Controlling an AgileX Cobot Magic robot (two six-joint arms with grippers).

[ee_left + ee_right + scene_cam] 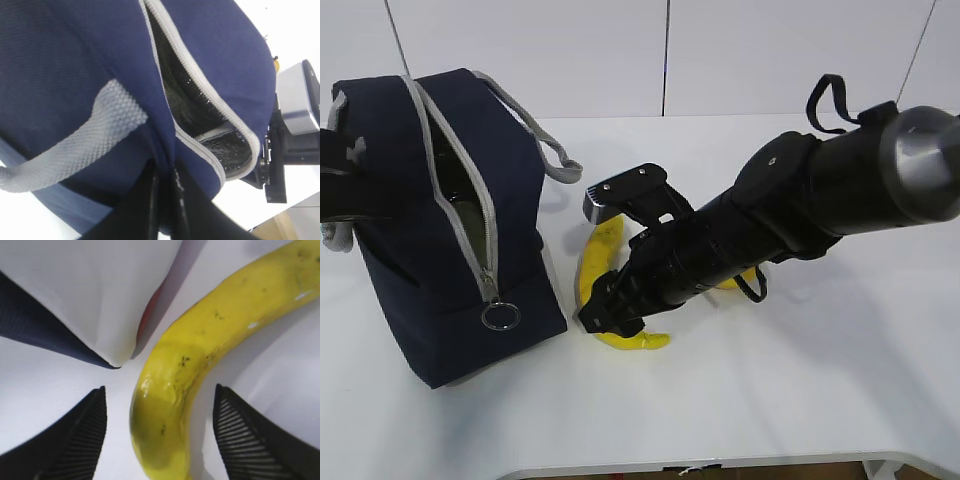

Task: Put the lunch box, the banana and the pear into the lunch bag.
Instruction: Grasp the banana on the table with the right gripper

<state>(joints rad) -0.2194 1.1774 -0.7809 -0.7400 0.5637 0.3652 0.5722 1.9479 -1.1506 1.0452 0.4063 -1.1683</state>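
Lunch bag unzipped on the table; left gripper pinches its fabric edge. Right gripper, spread, straddles the banana lying beside the bag: not yet grasped. Pear partly hidden behind the right arm, lunch box unseen, 1 item unaccounted for.

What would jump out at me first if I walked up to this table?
The big black right arm slanting down across the table, its open gripper straddling a yellow banana on the white top. Left of it stands a navy lunch bag, unzipped, with the left gripper shut on its fabric.
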